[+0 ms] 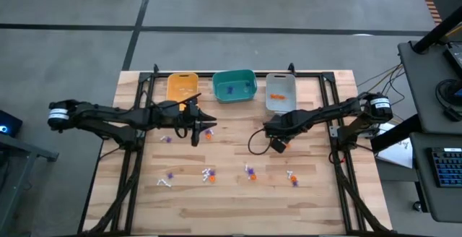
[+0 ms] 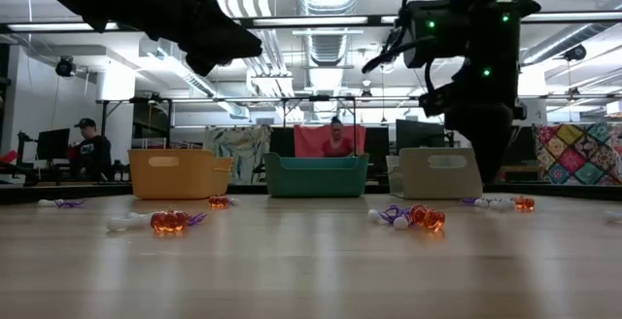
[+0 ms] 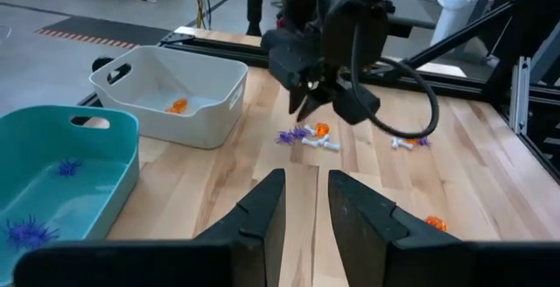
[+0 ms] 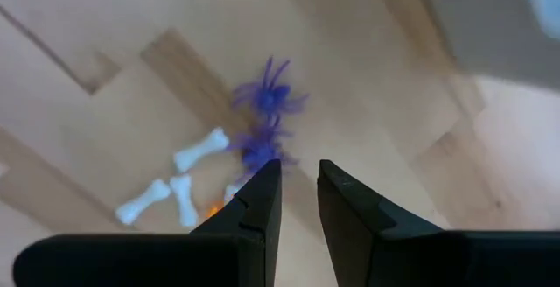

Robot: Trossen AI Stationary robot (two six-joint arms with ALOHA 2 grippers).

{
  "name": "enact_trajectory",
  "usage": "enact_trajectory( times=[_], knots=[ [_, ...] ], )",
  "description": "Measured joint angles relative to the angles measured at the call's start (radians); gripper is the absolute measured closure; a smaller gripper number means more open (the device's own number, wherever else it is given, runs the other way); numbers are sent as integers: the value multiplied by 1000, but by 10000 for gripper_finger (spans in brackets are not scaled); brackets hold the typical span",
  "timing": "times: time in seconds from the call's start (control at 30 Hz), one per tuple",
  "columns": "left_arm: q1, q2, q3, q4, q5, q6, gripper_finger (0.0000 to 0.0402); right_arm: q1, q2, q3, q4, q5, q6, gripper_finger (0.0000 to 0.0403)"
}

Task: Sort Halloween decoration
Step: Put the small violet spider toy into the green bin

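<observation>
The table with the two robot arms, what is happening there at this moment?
Two arms are sorting small Halloween trinkets into three bins at the far edge. The teal bin already holds purple spiders, and the grey bin holds orange pieces; I cannot tell what the yellow bin holds. Many trinkets lie loose on the table. The right gripper hangs above purple spiders and white bones, fingers slightly apart and empty. The left gripper is also empty, near the yellow bin.
</observation>
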Motion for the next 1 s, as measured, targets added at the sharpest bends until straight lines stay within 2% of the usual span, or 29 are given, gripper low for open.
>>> enact_trajectory(
  times=[0.3, 0.57, 0.77, 1.0],
  knots=[
    [0, 64, 5, 42, 0, 0, 329, -3, -1, 0, 102, 111, -9, 335],
    [0, 109, 5, 98, 0, 2, 329, -3, 0, -22, 109, 110, 57, 335],
    [0, 113, 5, 107, 0, 16, 329, -3, 0, -71, 130, 102, 191, 335],
    [0, 113, 5, 113, 0, 19, 329, -3, 0, -92, 230, 102, 204, 335]
  ],
)
